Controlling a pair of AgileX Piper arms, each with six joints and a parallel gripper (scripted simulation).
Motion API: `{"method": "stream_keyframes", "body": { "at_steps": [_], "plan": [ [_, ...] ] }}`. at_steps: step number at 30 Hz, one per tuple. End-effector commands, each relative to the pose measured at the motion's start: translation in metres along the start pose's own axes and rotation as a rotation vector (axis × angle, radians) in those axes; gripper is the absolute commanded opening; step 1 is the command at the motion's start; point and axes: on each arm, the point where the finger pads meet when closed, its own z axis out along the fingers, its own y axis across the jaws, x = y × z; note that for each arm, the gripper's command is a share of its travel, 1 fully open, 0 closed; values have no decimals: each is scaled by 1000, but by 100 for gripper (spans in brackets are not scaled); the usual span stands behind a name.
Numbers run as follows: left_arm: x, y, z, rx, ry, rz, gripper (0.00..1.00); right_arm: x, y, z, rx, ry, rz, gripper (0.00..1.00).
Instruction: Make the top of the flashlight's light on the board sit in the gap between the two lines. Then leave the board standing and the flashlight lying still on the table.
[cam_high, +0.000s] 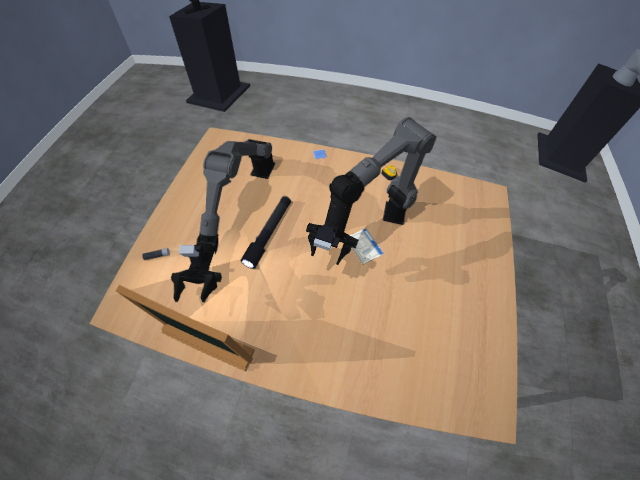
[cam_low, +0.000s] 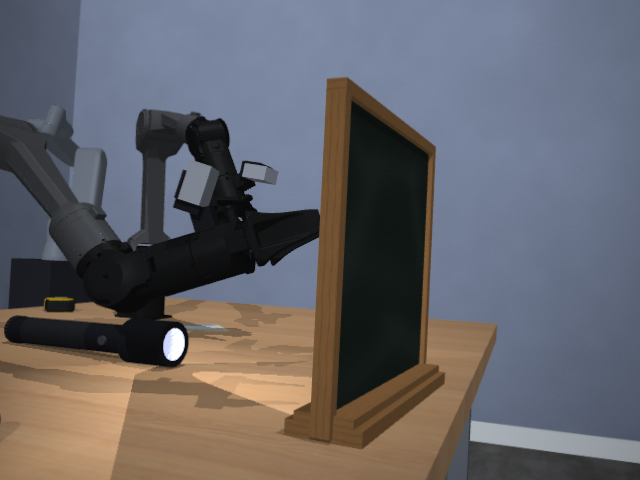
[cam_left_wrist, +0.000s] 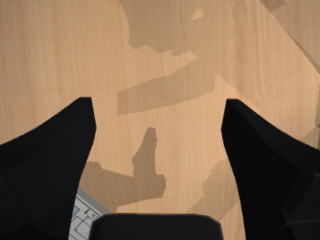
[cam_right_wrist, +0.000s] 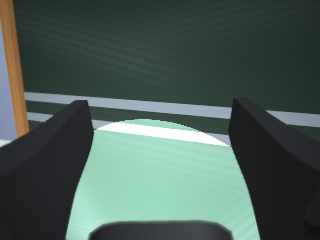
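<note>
The black flashlight (cam_high: 269, 226) (cam_low: 67, 333) lies on the table, lit, with its lens toward the board. The framed board (cam_high: 235, 348) (cam_low: 385, 232) (cam_right_wrist: 150, 60) stands upright in its base. In the right wrist view, the light's pale round patch (cam_right_wrist: 155, 175) crosses the lower line (cam_right_wrist: 40, 118); its top edge lies in the gap below the upper line (cam_right_wrist: 165, 106). My left gripper (cam_high: 325, 258) (cam_left_wrist: 158, 113) is open and empty above the table, clear of the flashlight. My right gripper (cam_high: 190, 299) (cam_right_wrist: 160, 116) is open and empty in front of the board.
A small dark cylinder (cam_high: 155, 254) lies by the right arm. A printed sheet or booklet (cam_high: 368, 250) (cam_left_wrist: 85, 215) lies beside the left gripper. A yellow tape measure (cam_high: 389, 171) (cam_low: 59, 303) and a blue pad (cam_high: 320, 153) lie far back. The board is close to the table edge.
</note>
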Motion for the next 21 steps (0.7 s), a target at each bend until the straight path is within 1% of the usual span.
{"method": "stream_keyframes", "body": {
  "at_steps": [1, 11, 14, 21],
  "plan": [
    [-3, 22, -7, 6, -14, -6, 100, -1, 0, 0, 0, -2, 0, 100],
    [0, 93, -28, -2, -85, -26, 100, -1, 0, 0, 0, -2, 0, 100],
    [1, 97, -29, -3, -89, -26, 100, -1, 0, 0, 0, -2, 0, 100],
    [15, 146, -46, -36, -160, -39, 100, -1, 0, 0, 0, -2, 0, 100]
  ]
}}
